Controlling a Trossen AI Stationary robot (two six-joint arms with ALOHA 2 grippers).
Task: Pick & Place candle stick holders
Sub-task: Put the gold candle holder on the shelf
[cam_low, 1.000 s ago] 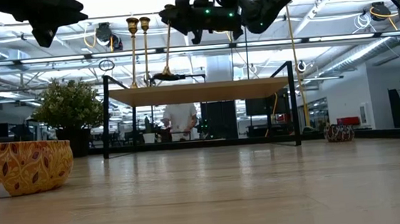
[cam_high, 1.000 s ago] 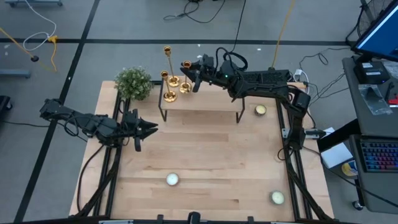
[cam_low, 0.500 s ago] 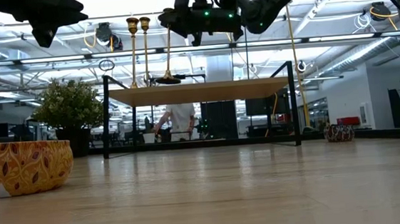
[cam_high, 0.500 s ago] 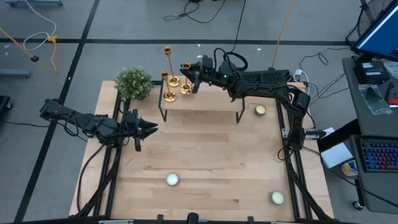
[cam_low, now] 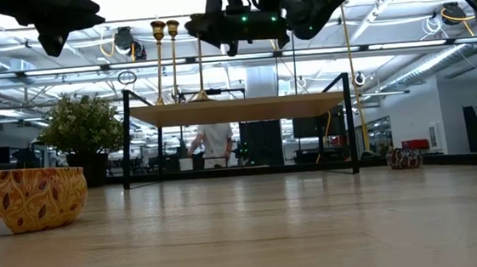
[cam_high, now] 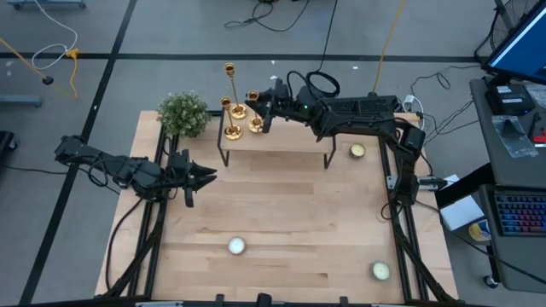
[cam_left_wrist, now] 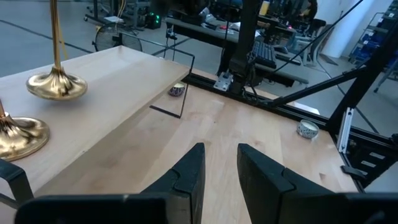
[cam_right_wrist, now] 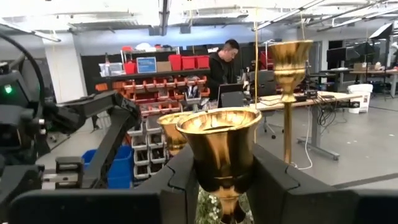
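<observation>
Three gold candlestick holders stand at the left end of a raised wooden shelf (cam_high: 281, 138). The tallest (cam_high: 229, 81) and a shorter one (cam_high: 227, 106) stand free on their round bases; one of their bases also shows in the left wrist view (cam_left_wrist: 56, 83). My right gripper (cam_high: 264, 108) is shut on the third holder (cam_high: 253, 109), whose gold cup (cam_right_wrist: 219, 146) fills the right wrist view. My left gripper (cam_high: 201, 176) is nearly shut and empty, above the table left of the shelf, and its fingers also show in the left wrist view (cam_left_wrist: 221, 168). My right gripper pinches the third holder at its top, by the lower part of the cup (cam_right_wrist: 217, 180), between its two fingers (cam_right_wrist: 181, 180). The fingers come level from the table's right side, across the stem. The holder is upright, its base (cam_low: 202, 94) down at the shelf top.
A bushy green plant (cam_high: 183, 113) stands left of the shelf. Short round candles lie on the table (cam_high: 236, 246), (cam_high: 380, 271) and by the shelf's right leg (cam_high: 357, 151). A patterned bowl (cam_low: 26, 198) shows in the low view. A person stands in the room behind.
My right gripper has gone down a little with the third holder. The holder was tilted with its base clear of the shelf; it now stands upright with its base down at the shelf top, beside the other two.
</observation>
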